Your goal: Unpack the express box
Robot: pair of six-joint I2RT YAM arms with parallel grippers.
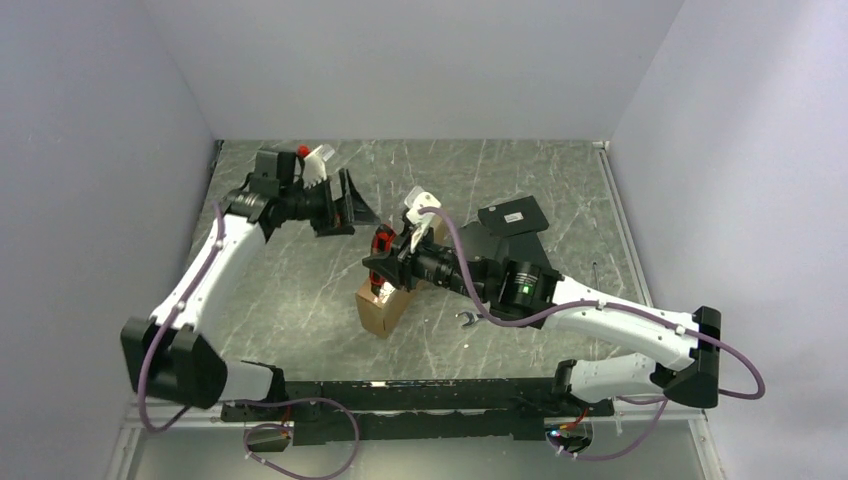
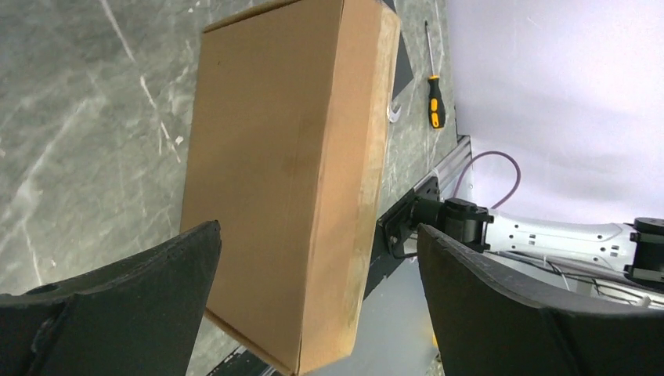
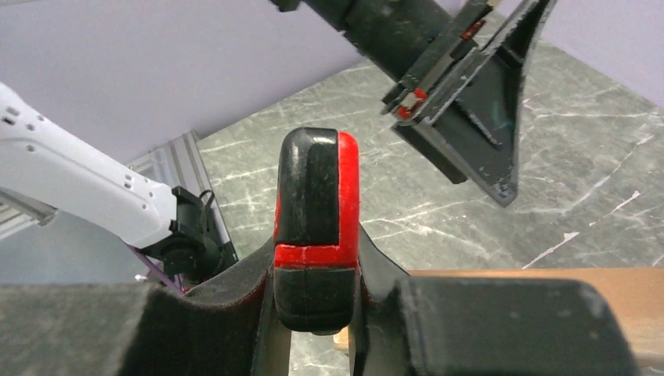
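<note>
The brown cardboard express box lies closed on the table's middle, its far end hidden under my right gripper. In the left wrist view the express box fills the centre, lid shut. My right gripper hangs over the box and is shut on a red and black tool handle, which stands upright between its fingers. The box edge shows just behind. My left gripper is open and empty, held in the air behind and left of the box; it also shows in the right wrist view.
Two flat black boxes lie at the back right, partly under the right arm. A small wrench lies right of the express box. A yellow and black screwdriver lies near the right wall. Walls close in three sides.
</note>
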